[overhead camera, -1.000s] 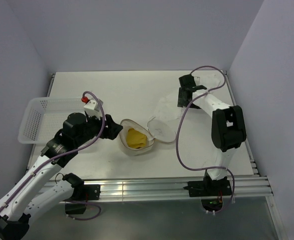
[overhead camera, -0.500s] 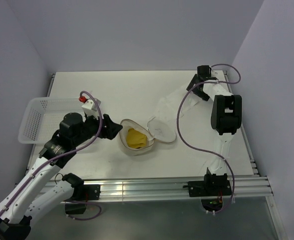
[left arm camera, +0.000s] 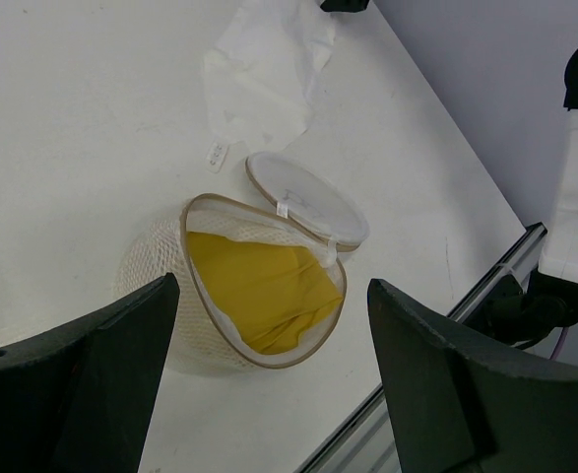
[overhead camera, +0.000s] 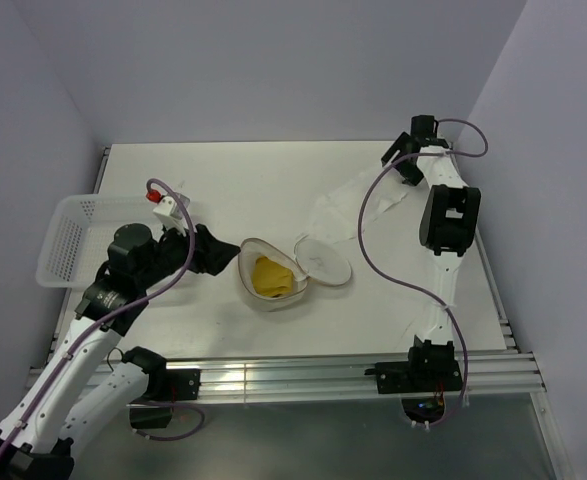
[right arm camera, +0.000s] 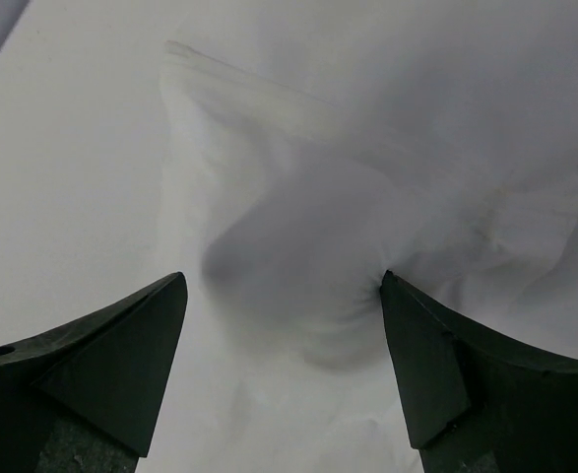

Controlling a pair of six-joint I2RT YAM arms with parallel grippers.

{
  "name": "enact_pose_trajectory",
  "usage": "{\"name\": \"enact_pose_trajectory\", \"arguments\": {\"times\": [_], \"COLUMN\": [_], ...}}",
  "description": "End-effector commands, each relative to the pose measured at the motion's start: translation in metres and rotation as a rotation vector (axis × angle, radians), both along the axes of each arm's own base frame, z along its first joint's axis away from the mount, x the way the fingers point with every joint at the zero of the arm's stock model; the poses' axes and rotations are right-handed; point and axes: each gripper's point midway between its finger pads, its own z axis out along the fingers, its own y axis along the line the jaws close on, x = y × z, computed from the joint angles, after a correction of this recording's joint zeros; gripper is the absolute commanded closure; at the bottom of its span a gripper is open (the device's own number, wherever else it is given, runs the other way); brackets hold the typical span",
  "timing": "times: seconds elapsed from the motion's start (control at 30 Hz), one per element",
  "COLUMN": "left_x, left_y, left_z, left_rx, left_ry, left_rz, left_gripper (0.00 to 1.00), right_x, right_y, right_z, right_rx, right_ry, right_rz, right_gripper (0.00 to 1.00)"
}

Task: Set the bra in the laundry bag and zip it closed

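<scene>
The mustard-yellow bra (overhead camera: 270, 276) lies inside the open white mesh laundry bag (overhead camera: 255, 293) at the table's middle; in the left wrist view the bra (left arm camera: 259, 288) fills the bag (left arm camera: 156, 276). The bag's round lid (overhead camera: 322, 262) hangs open to the right, also seen in the left wrist view (left arm camera: 308, 199). My left gripper (overhead camera: 216, 257) is open and empty, just left of the bag. My right gripper (overhead camera: 397, 170) is open at the far right, low over the thin white cloth (overhead camera: 348, 205), which fills the right wrist view (right arm camera: 367, 177).
A white perforated plastic basket (overhead camera: 61, 245) stands at the left edge. The thin white cloth lies behind the bag, with a small tag (left arm camera: 215, 153) at its near corner. The table's front rail (overhead camera: 303, 375) runs along the near edge.
My right arm has swung from near the bag's lid out to the far right corner. My left gripper has barely moved beside the bag. Bag and bra have not moved.
</scene>
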Motion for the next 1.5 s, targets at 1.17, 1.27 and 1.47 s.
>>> {"name": "enact_pose_trajectory", "arguments": {"times": [1.17, 1.27, 1.47], "left_x": [0.003, 0.001, -0.009], "left_y": [-0.023, -0.029, -0.054], "left_z": [0.057, 0.077, 0.115], "left_rx": [-0.18, -0.198, -0.191], "left_ry": [-0.106, -0.147, -0.256], "left_rz": [-0.116, -0.142, -0.188], "left_gripper": [0.03, 0.01, 0.01], "right_x": [-0.124, -0.157, -0.245], "right_y": [0.081, 0.107, 0.162], "right_z": [0.31, 0.338, 0.407], "right_rx": [0.07, 0.08, 0.091], "right_ry": [-0.89, -0.966, -1.152], "right_rz": [0.296, 0.379, 0.545], "right_gripper": [1.0, 1.0, 1.0]}}
